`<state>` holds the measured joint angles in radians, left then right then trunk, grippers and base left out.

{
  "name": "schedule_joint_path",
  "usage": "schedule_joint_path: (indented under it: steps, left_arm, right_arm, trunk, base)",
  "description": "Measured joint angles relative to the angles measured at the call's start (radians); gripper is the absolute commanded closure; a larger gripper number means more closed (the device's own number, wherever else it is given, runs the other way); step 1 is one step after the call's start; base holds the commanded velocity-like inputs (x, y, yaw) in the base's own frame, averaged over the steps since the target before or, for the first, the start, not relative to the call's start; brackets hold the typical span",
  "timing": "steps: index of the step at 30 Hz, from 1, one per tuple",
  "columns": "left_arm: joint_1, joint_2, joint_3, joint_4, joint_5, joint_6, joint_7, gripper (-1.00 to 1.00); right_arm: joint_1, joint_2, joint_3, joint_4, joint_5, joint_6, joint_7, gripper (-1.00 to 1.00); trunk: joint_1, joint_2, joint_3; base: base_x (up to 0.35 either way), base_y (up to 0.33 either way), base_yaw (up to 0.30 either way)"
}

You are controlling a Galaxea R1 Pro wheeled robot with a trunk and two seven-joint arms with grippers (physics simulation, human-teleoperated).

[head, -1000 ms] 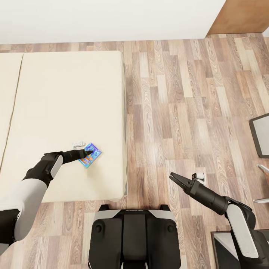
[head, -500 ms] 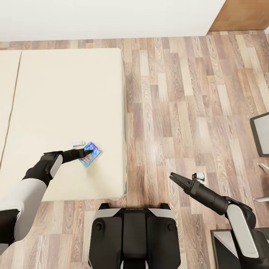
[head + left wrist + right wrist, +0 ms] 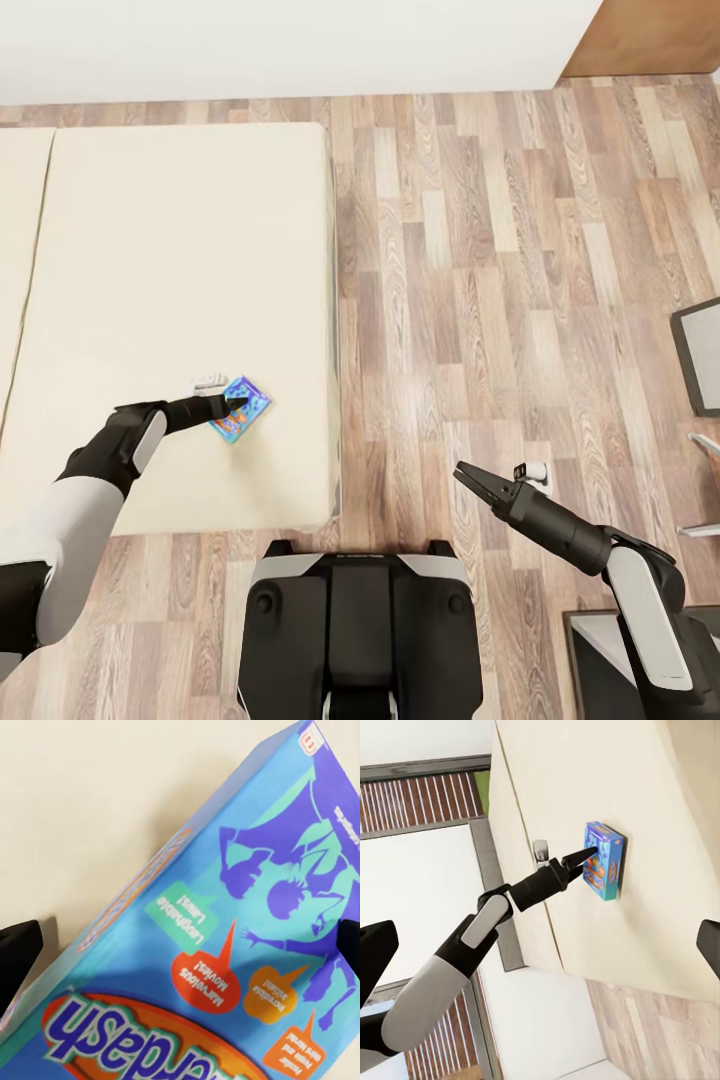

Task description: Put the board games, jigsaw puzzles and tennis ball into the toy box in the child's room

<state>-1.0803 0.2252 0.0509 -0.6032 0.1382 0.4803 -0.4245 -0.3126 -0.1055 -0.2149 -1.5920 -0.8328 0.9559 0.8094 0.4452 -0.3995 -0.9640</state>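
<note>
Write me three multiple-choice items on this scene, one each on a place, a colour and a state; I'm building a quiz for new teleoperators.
1. Where does the game box lie?
A. on the bed
B. on the floor
C. on a chair

2. What is the box's main colour?
A. red
B. blue
C. black

3. How is the right gripper?
A. shut on the box
B. shut on a ball
C. open, holding nothing

Answers:
1. A: it rests on the beige bed, near the edge, at the left gripper.
2. B: the left wrist view shows a blue lid with purple figures.
3. C: its fingers are spread over the floor, nothing between them.
</note>
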Motion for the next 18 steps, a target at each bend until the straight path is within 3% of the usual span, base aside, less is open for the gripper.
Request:
schedule_joint_path:
  steps: [3, 8, 18]
  left_arm:
    - [0.0, 0.005, -0.001, 0.0, 0.007, -0.001, -0.001, -1.0]
    - [0.0, 0.034, -0.002, 0.003, 0.016, -0.005, -0.014, -1.0]
    - [0.0, 0.045, -0.001, -0.001, 0.015, -0.007, -0.002, -1.0]
  right_arm:
    - [0.0, 0.0, 0.0, 0.0, 0.0, 0.0, 0.0, -1.0]
    - [0.0, 0.0, -0.001, 0.0, 0.0, 0.0, 0.0, -1.0]
    - [0.0, 0.0, -0.001, 0.0, 0.0, 0.0, 0.0, -1.0]
  trunk:
    - [0.0, 0.0, -0.001]
    - [0.003, 0.0, -0.001]
    - [0.003, 0.0, -0.001]
  base:
    - [0.0, -0.074, 0.0]
    - [0.0, -0.147, 0.0]
    - [0.0, -0.048, 0.0]
